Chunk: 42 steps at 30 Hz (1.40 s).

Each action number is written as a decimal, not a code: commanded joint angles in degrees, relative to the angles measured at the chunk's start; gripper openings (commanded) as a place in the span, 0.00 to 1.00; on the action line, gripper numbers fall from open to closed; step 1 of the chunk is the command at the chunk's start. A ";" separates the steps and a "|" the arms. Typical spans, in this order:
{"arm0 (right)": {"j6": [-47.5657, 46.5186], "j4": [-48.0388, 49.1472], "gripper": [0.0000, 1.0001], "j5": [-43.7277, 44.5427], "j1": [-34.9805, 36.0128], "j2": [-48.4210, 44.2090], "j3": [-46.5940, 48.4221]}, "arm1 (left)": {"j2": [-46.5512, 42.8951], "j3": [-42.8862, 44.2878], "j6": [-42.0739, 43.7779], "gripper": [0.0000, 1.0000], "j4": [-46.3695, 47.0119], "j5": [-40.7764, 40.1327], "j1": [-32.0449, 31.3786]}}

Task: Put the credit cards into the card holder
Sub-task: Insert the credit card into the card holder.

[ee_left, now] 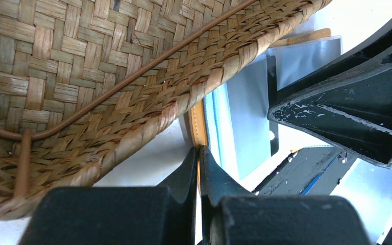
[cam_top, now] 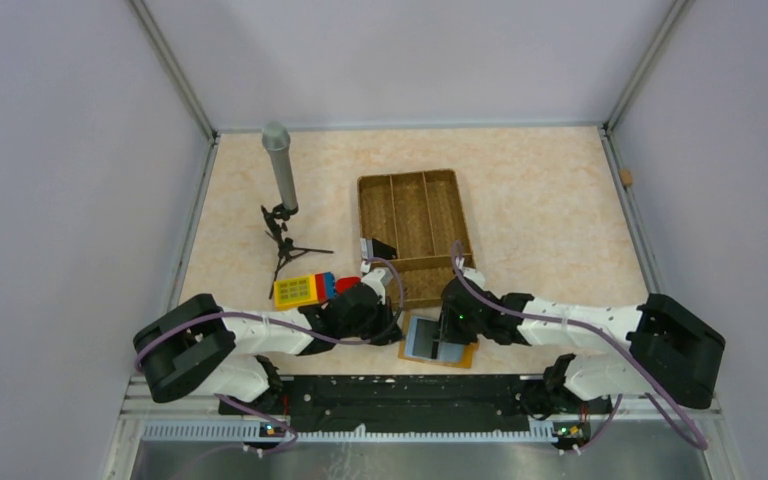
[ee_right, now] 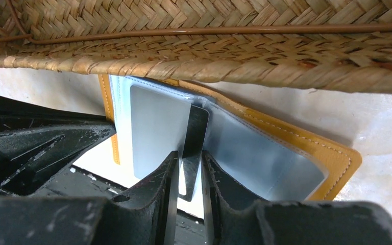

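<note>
Card holder lies open, just on the near side of the woven tray. Left gripper clamped on its tan edge. Right gripper at the black end of a grey card, flat in the holder's pocket.

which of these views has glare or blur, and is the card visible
Left wrist: top right corner blown out white, left gripper soft up close, woven tray sharp. Right wrist: pale sheen on the card holder sleeves, yet the grey card under the right gripper stands clear. Top external: even light, no glare, holder partly hidden.
</note>
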 commanded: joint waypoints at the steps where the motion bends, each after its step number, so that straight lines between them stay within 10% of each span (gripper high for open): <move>1: 0.69 3.42 0.21 -1.01 1.22 1.54 1.79 | 0.72 -0.89 0.60 0.00 -4.83 -0.64 -0.66; 32: 8.51 15.64 0.21 4.25 6.62 5.36 6.06 | -3.46 -0.21 -2.82 0.00 -8.26 -4.31 -4.19; 42: 5.37 4.43 0.28 9.16 6.76 2.91 8.61 | -6.79 -0.40 -4.03 0.00 -12.30 -8.44 -4.24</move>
